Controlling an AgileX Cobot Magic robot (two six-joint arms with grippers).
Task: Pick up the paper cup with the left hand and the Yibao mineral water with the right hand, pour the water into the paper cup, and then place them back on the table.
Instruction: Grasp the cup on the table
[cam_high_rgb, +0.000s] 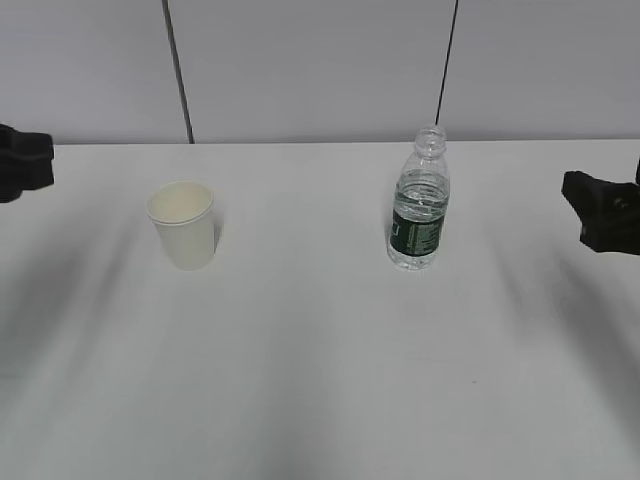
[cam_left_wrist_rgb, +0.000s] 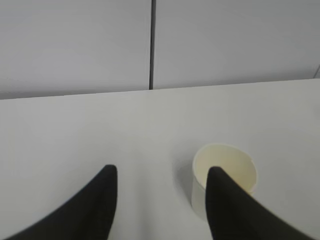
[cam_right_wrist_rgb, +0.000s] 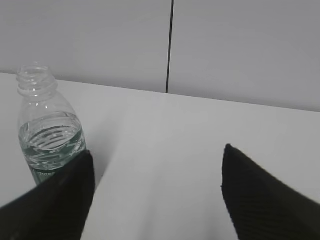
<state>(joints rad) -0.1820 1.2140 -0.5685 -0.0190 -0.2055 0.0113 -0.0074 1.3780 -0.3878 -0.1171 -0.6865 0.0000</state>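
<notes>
The cream-white paper cup (cam_high_rgb: 182, 223) stands upright on the white table (cam_high_rgb: 320, 380), left of centre. The capless Yibao water bottle (cam_high_rgb: 419, 200), with a dark green label, stands upright right of centre. My left gripper (cam_high_rgb: 25, 160) is at the far left edge, well left of the cup. In the left wrist view it (cam_left_wrist_rgb: 160, 172) is open and empty, and the cup (cam_left_wrist_rgb: 223, 177) sits partly behind its right finger. My right gripper (cam_high_rgb: 600, 210) is at the far right, away from the bottle. In the right wrist view it (cam_right_wrist_rgb: 157, 155) is open and empty, with the bottle (cam_right_wrist_rgb: 47, 132) behind its left finger.
A grey panelled wall (cam_high_rgb: 320, 70) with dark vertical seams stands behind the table's far edge. White tabletop lies between the cup and the bottle and in front of both.
</notes>
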